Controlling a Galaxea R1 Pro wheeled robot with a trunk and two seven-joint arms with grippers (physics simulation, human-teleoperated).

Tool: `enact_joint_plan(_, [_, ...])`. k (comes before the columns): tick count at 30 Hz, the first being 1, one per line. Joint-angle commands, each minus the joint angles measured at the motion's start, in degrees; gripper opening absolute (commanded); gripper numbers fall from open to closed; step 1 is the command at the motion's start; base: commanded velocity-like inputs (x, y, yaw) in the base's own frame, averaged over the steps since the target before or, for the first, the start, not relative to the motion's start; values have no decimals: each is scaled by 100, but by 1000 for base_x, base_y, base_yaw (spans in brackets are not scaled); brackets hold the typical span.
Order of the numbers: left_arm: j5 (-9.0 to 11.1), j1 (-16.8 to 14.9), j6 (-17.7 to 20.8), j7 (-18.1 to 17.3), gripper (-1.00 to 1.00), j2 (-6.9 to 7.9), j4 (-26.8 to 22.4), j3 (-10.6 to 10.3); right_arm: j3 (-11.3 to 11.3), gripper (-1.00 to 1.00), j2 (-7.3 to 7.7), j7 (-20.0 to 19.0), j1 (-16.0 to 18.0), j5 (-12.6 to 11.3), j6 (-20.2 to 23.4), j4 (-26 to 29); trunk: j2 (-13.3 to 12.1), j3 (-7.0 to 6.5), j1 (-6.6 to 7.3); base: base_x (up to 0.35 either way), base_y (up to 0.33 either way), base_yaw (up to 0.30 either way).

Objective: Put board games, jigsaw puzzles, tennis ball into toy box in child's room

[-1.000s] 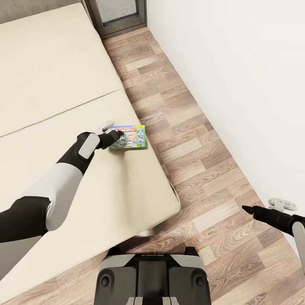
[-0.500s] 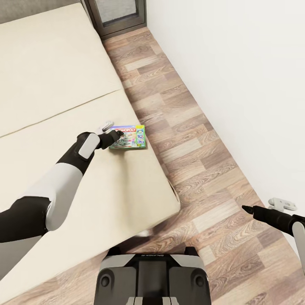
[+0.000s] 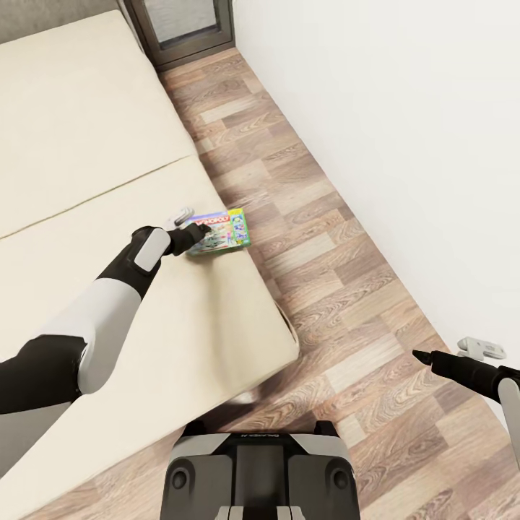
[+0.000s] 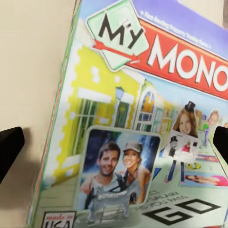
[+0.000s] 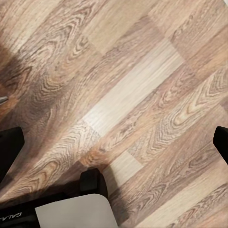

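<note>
Reaching across the bed (image 3: pixel 87 144), the left pincer (image 3: pixel 193 230) sits at the near-left edge of the MONOPOLY board game (image 3: pixel 221 231), one dark finger over the box corner. In the left wrist view its two dark fingertips (image 4: pixel 9 145) stand spread wide, one over the mattress just off the box's left edge, the other over the printed lid (image 4: pixel 142 118); whether they touch the box cannot be told. The box lies flat on the cream mattress, close to the bed's floor-side edge and well away from the bed's foot corner. A seam runs across the mattress beyond the box.

The right pincer (image 3: pixel 462 352) hangs over the wood plank floor (image 3: pixel 303 217), well apart from the bed and near the white wall (image 3: pixel 404 108). Its dark fingertips (image 5: pixel 10 142) are spread, with bare planks between them. The robot's base (image 3: pixel 260 469) stands on the floor beside the bed's foot corner. A dark-framed door or cabinet (image 3: pixel 180 29) stands at the far end of the floor strip, beside the head of the bed.
</note>
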State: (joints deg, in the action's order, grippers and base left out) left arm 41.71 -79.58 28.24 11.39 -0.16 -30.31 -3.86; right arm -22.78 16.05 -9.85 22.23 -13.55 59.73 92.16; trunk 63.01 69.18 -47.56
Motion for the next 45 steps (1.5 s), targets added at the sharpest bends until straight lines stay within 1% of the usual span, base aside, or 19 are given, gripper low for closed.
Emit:
enact_joint_plan(1, [233,3,6,41,100,0,43,-22,-7,100,1,-26,3,10,27,4,2,3,-19,0,0,-41])
enact_joint_plan(34, [232,50,6,38,100,7,43,-19,-7,100,-4,-26,1,10,27,4,2,3,-19,0,0,-9])
enact_joint_plan(45, [232,66,6,44,100,7,43,-19,-7,100,-6,-28,4,10,27,4,2,3,-19,0,0,-59])
